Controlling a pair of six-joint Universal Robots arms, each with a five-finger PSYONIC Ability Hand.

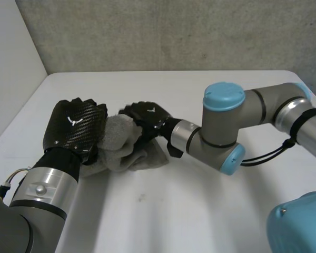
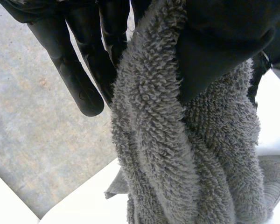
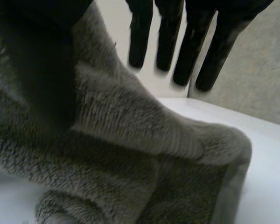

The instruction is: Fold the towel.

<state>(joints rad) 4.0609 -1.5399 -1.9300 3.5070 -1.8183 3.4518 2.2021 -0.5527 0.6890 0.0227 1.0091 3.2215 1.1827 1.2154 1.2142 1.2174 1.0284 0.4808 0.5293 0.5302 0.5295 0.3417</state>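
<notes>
The grey towel [image 1: 121, 150] is bunched up at the table's left middle, between my two hands. My left hand [image 1: 76, 129] is curled round its left side. In the left wrist view the towel [image 2: 177, 154] hangs in thick folds, pinched between the fingers [image 2: 79, 74] and the thumb. My right hand [image 1: 147, 118] rests on the towel's right upper part. In the right wrist view its fingers [image 3: 205, 51] reach out straight above the towel [image 3: 130, 140], apart from the pile, and the thumb lies dark against the cloth beside them.
The white table [image 1: 200, 211] is bare in front of and to the right of the towel. A grey wall [image 1: 174, 31] stands behind its far edge. My right arm [image 1: 226, 126] stretches across the table's right half.
</notes>
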